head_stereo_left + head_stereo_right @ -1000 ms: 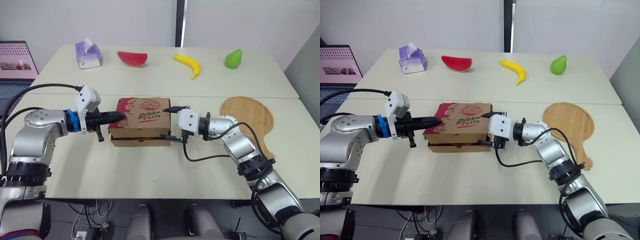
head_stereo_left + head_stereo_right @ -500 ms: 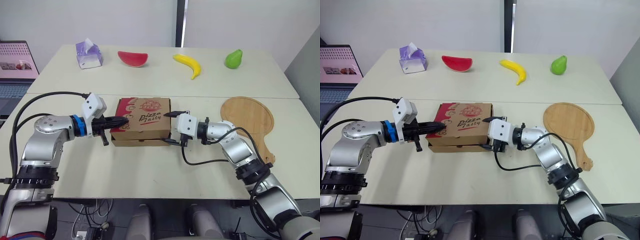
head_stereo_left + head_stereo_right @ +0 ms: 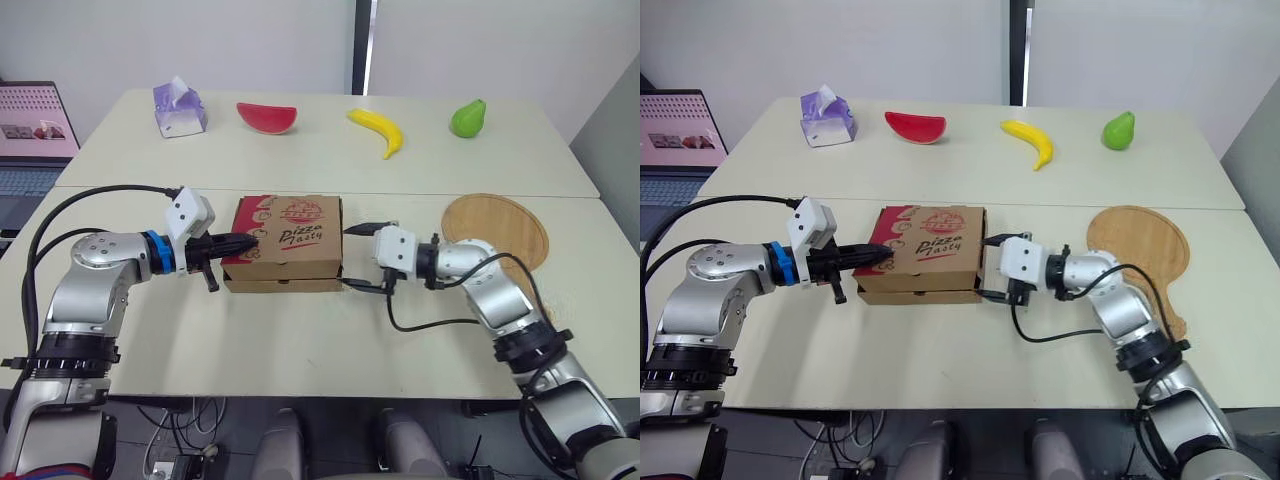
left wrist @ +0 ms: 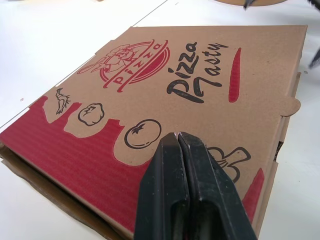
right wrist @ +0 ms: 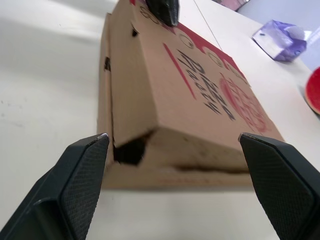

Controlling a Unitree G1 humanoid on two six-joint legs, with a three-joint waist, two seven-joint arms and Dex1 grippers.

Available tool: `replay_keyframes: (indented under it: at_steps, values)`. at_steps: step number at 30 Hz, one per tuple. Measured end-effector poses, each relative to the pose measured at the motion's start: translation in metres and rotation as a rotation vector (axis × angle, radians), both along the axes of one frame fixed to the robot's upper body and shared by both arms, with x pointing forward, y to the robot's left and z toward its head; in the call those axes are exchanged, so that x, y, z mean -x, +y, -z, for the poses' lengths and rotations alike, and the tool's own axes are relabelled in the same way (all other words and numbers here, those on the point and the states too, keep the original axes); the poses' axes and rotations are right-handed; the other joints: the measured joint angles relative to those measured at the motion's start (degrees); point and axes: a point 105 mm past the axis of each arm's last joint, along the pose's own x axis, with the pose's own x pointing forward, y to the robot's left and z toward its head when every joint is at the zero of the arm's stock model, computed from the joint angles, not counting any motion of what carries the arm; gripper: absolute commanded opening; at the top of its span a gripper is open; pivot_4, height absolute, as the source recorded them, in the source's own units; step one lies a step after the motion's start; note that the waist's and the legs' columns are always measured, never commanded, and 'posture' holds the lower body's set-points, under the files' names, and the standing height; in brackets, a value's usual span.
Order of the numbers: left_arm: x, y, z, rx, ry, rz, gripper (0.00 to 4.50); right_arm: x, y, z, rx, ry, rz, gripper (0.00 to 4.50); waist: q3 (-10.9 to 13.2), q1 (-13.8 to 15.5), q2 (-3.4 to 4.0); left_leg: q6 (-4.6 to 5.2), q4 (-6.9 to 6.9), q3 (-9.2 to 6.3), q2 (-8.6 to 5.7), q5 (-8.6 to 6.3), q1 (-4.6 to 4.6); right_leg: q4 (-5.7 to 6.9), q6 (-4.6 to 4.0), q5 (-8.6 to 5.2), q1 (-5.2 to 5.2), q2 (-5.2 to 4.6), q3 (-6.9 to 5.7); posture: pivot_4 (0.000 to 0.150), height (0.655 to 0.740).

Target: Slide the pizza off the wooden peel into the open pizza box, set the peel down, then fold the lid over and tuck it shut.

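The brown pizza box (image 3: 284, 243) with red print lies in the middle of the table, its lid folded down over the base. My left gripper (image 3: 248, 241) is shut, its tips pressing on the lid's left edge; the left wrist view shows the joined fingers (image 4: 182, 190) lying on the lid (image 4: 200, 75). My right gripper (image 3: 362, 257) is open and stands just off the box's right side, apart from it, with its fingers (image 5: 82, 175) spread wide. The round wooden peel (image 3: 505, 235) lies flat on the table at the right.
Along the far side of the table sit a purple tissue pack (image 3: 178, 107), a red watermelon slice (image 3: 266, 116), a yellow banana (image 3: 378, 129) and a green pear (image 3: 466, 117). A screen (image 3: 30, 125) stands off the table's left.
My right gripper has pulled back to the right, away from the box's side. The lid now lies flatter on the base. My left gripper still presses the lid's left edge.
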Motion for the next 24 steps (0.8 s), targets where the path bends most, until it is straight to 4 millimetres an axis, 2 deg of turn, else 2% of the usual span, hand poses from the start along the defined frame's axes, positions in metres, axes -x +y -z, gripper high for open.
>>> replay_keyframes:
  at_steps: [3,7,10,11,18,24]
  values:
    - [0.000,0.001,0.001,0.000,0.000,-0.002,0.00,-0.005,-0.013,-0.001,0.011,0.007,0.034,2.80,0.00,0.00,0.00,0.00,0.00,0.00,0.00,0.00,0.01,0.00,0.00,0.00,0.00,0.00,0.00,0.150,0.7400]
    - [-0.001,0.002,0.001,0.001,0.001,-0.005,0.00,-0.016,-0.024,0.013,0.053,0.049,0.086,1.37,0.00,-0.01,0.00,0.00,0.00,0.01,0.00,0.00,0.01,0.00,0.00,0.00,0.01,0.00,0.00,0.150,0.7400]
    - [-0.001,0.002,0.002,0.002,-0.002,-0.004,0.00,-0.021,-0.021,0.023,0.077,0.070,0.098,0.25,0.00,-0.02,0.00,0.00,-0.01,0.01,0.00,0.00,0.01,0.00,0.00,0.00,0.00,0.01,0.00,0.150,0.7400]
    - [-0.002,0.002,0.002,0.003,-0.003,-0.004,0.00,-0.021,-0.017,0.023,0.076,0.070,0.091,0.05,0.00,-0.02,0.00,0.00,-0.01,0.01,0.00,0.00,0.01,0.00,0.00,0.00,0.00,0.01,0.00,0.150,0.7400]
    - [-0.004,0.002,0.002,-0.002,-0.013,-0.003,0.00,-0.012,0.018,0.025,0.030,0.072,0.005,0.05,0.00,-0.02,0.00,-0.01,0.01,-0.01,0.00,0.01,0.01,0.03,0.00,0.00,0.01,0.01,-0.01,0.150,0.7400]
    - [-0.006,0.002,0.003,0.005,-0.011,-0.008,0.00,-0.011,0.019,0.023,0.026,0.067,0.002,0.05,0.00,-0.02,0.00,0.00,0.01,-0.02,0.00,0.00,0.01,0.03,0.00,0.00,0.01,0.00,-0.02,0.150,0.7400]
